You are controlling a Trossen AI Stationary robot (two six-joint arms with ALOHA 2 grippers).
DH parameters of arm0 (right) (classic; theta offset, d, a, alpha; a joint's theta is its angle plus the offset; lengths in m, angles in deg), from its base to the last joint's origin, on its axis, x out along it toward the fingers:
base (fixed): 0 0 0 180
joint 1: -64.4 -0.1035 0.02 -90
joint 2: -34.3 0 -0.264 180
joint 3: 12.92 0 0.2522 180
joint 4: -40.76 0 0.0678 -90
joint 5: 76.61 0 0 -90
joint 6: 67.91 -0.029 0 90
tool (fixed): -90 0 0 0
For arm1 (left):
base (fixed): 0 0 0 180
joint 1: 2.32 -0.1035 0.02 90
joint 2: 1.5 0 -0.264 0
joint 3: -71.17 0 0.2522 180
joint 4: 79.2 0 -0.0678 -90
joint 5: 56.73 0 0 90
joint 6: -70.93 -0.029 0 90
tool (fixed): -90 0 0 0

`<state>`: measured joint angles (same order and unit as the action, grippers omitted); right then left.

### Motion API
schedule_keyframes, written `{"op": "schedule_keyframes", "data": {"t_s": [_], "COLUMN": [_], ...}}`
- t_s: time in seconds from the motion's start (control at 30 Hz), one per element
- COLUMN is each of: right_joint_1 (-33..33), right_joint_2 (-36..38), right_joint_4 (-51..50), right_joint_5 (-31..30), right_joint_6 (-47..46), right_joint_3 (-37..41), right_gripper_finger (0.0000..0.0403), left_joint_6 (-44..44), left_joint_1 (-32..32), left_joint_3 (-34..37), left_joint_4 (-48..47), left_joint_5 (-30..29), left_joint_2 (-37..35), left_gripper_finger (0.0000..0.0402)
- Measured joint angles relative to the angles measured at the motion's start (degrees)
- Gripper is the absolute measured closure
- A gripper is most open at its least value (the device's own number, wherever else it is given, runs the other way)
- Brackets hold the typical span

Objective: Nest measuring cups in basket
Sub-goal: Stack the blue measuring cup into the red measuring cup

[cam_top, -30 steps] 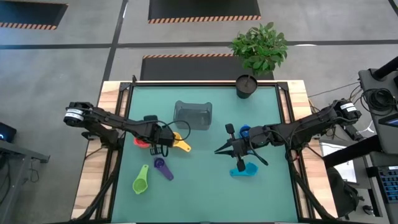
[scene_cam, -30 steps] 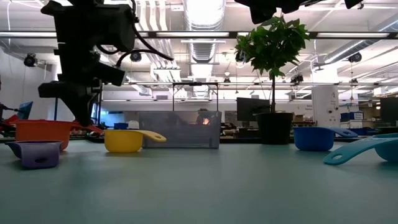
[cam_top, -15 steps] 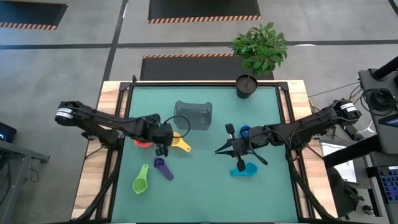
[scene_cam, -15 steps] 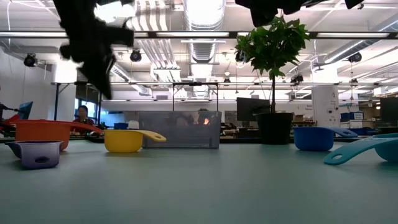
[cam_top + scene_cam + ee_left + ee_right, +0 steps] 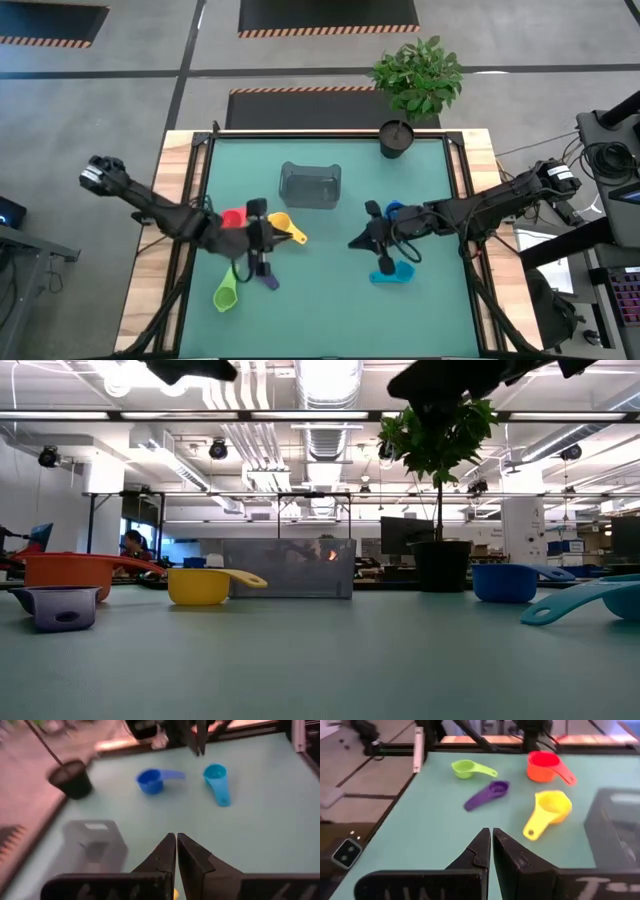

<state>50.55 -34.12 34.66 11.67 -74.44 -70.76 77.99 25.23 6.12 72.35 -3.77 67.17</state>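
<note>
**Both tools closed and empty above the cups**

The left tool (image 5: 262, 250) hangs over the left half of the green surface (image 5: 330, 310) with its fingers pressed together, holding nothing; we see them meet in the left wrist view (image 5: 176, 851). The right tool (image 5: 372, 237) hovers right of centre, its fingers likewise closed on nothing (image 5: 491, 846).

The grey basket (image 5: 310, 186) stands at the far middle of the surface, and we see nothing in it. The yellow cup (image 5: 282, 225) lies just in front of its left corner. The orange cup (image 5: 233, 218) sits further left. The purple cup (image 5: 266, 276) is half covered by the left tool, and the green cup (image 5: 226, 294) lies nearest the front left edge. The blue cup (image 5: 394, 211) is partly hidden under the right arm; the cyan cup (image 5: 392, 272) lies in front of it.

A black plant pot (image 5: 396, 139) stands at the far right corner. Open surface runs along the front edge and between the two tools. In the low view both arms are cut off at the top.
</note>
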Motion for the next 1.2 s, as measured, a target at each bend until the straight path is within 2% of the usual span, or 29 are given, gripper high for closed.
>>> {"op": "schedule_keyframes", "data": {"t_s": [0.13,0.37,0.47,0.73,0.97,1.2], "right_joint_1": [0.0,0.0,-0.2,0.6,4.3,9.8], "right_joint_2": [0.0,0.0,0.0,0.0,0.0,0.0], "right_joint_4": [-3.1,-6.1,-8.9,-24.1,-35.6,-41.9], "right_joint_5": [-2.9,-2.9,-2.9,-2.8,-3.4,-6.0], "right_joint_6": [-5.8,-12.8,-15.8,-29.1,-39.0,-42.1], "right_joint_3": [-0.4,-0.6,-0.6,-0.6,-0.6,-0.6], "right_gripper_finger": [0.0394,0.0394,0.0394,0.0394,0.0394,0.0394], "left_joint_6": [-1.2,-4.3,-5.0,-5.1,-7.9,-7.7], "left_joint_1": [3.2,6.2,6.3,6.3,6.3,6.3], "left_joint_3": [0.6,6.7,9.0,17.5,25.0,25.9], "left_joint_4": [1.1,3.8,5.4,9.3,18.5,20.0], "left_joint_5": [-8.4,-16.2,-15.6,-5.8,-3.8,-3.9], "left_joint_2": [0.9,-0.7,-3.6,-15.6,-25.9,-31.5], "left_gripper_finger": [0.0402,0.0402,0.0402,0.0402,0.0402,0.0402]}}
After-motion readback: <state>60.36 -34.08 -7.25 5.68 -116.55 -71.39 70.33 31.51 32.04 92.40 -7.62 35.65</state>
